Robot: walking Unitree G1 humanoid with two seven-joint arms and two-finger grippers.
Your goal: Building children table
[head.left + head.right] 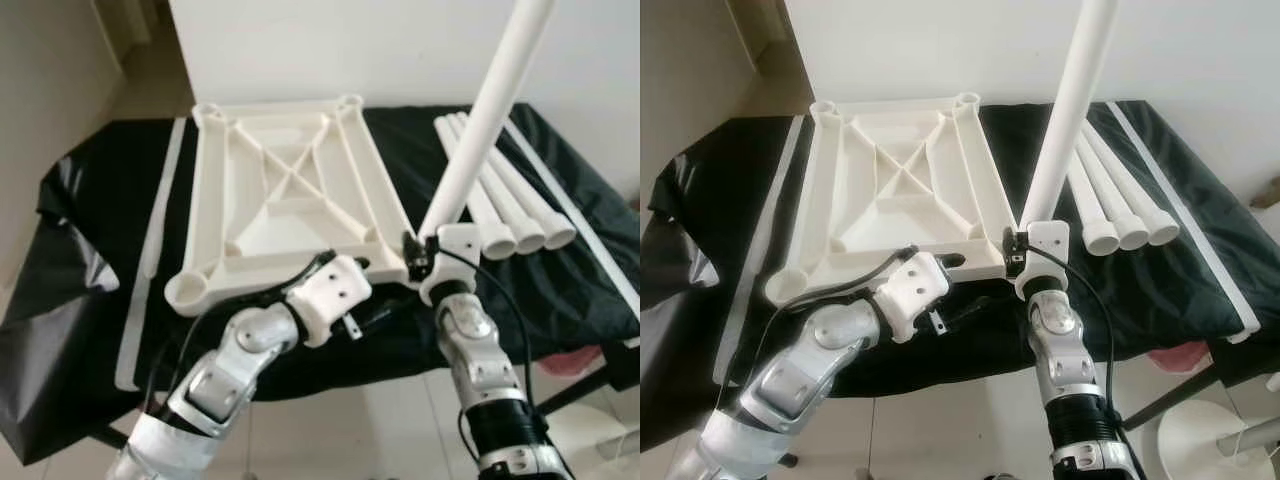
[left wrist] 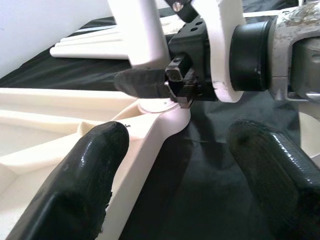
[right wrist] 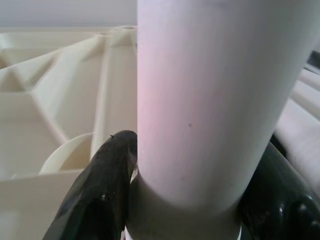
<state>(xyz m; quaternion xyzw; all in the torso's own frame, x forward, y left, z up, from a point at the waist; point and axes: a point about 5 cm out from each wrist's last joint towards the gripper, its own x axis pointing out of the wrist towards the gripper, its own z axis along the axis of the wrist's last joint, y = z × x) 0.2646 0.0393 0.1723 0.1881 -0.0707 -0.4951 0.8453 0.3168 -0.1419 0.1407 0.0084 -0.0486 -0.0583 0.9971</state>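
Left eye view: the ribbed cream plastic tabletop (image 1: 290, 190) lies upside down on a black cloth-covered table (image 1: 100, 200). The left gripper (image 2: 175, 165) hovers at the tabletop's near edge, fingers spread and holding nothing. At the near right corner socket, the right gripper (image 1: 418, 255) is clenched around the upright white plastic leg tube (image 1: 485, 120). Three more white tubes (image 1: 515, 215) lie just right of it.

White wall (image 1: 350, 40) behind, evenly lit. Beige wall (image 1: 40, 120) at left. Pale glossy tiled floor (image 1: 350, 430). Work surface draped in black cloth (image 1: 560, 300), crumpled at left edge. Round white stand base (image 1: 1200, 440) at lower right.
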